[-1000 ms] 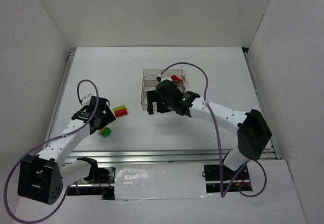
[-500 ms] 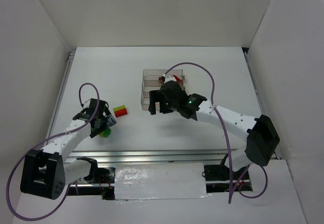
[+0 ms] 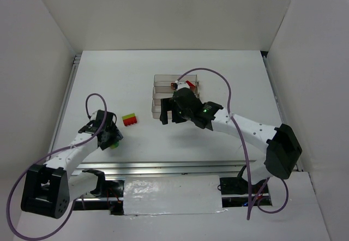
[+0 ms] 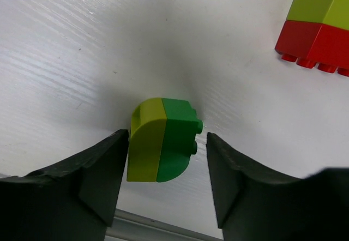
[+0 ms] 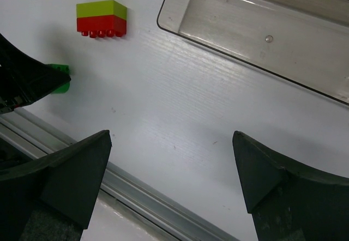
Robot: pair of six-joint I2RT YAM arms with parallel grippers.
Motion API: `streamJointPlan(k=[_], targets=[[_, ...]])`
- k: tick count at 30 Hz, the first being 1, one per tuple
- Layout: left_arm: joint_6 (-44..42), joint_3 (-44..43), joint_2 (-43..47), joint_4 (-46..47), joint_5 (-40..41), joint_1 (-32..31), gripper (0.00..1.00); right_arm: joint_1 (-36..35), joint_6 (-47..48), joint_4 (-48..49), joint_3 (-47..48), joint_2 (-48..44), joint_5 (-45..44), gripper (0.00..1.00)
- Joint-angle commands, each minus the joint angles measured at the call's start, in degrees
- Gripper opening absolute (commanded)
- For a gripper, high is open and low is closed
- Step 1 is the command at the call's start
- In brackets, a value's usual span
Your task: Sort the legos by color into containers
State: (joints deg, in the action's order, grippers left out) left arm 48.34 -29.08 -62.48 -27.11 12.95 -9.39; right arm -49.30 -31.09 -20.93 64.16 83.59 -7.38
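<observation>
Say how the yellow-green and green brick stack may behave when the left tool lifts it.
The two-colour stack looks like hard glossy plastic: probably rigid, light, perhaps slippery. Its curved side may slide out of a grip. A squeeze across the seam likely keeps both bricks joined.

I record white links and black joint housings on left arm (image 3: 71, 152) and right arm (image 3: 248, 130). A purple cable (image 3: 95, 94) is looped along each. The fingers (image 5: 65, 170) of the right gripper (image 5: 172, 137) are matte black.

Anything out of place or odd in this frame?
Nothing spilled or damaged. Both loose stacks lie on their sides, studs pointing sideways: the green and yellow-green stack between the fingers of the left hand, the red and yellow-green stack farther out on the table.
</observation>
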Motion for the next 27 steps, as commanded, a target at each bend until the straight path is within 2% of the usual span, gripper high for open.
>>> streamJointPlan(k=[1,6,8,9,10,11,14,15,20,22,23,25,26,27], targets=[[-0.1,0.2,-0.5,1.6,0.1,0.2,0.67,-0.5,-0.4,1.8,0.3,-1.7,-0.1,1.0],[-0.7,-0.3,-1.0,2.4,-0.6,0.2,0.5,-0.6,-0.4,2.5,-0.1,-1.6,0.4,1.0],[-1.3,-0.3,-1.1,2.9,-1.0,0.2,0.4,-0.3,-0.5,3.7,-1.1,-1.8,1.7,1.0],[-1.6,-0.3,-1.1,3.2,-2.0,0.2,0.27,-0.2,-0.7,4.7,-1.4,-1.8,2.2,1.0],[-2.4,-0.4,-1.2,3.9,-2.5,0.2,0.21,0.2,-1.0,5.2,-2.1,-2.0,3.0,1.0],[-2.8,-0.5,-1.3,4.3,-3.1,0.2,0.0,1.0,-1.3,5.8,-2.6,-2.1,5.3,1.0],[-4.7,-1.0,0.3,5.7,-6.5,0.1,0.0,3.1,-3.1,8.4,-4.5,-3.0,9.2,1.0],[-5.5,-0.9,1.5,6.6,-10.2,-0.1,0.0,3.9,-3.6,9.2,-5.8,-3.5,10.1,1.0],[-10.5,-0.5,11.4,17.1,-21.7,-4.0,0.0,6.5,-10.3,15.6,-10.2,-7.2,14.8,1.0],[-12.0,-0.5,13.6,20.9,-24.7,-9.2,0.0,6.5,-12.1,15.7,-9.9,-7.6,13.0,1.0],[-12.6,-0.5,14.0,24.2,-24.4,-14.5,0.0,6.6,-13.9,15.0,-9.7,-7.7,12.0,1.0],[-15.4,-1.8,14.0,25.0,-21.7,-20.6,0.0,6.7,-15.5,14.9,-9.6,-9.1,10.3,1.0],[-16.5,-3.7,13.5,24.7,-17.4,-23.4,0.0,6.7,-16.2,15.0,-9.7,-9.8,10.3,1.0],[-17.8,-4.2,13.3,24.9,-15.8,-28.4,0.0,6.8,-16.3,15.2,-9.8,-10.5,10.7,1.0]])
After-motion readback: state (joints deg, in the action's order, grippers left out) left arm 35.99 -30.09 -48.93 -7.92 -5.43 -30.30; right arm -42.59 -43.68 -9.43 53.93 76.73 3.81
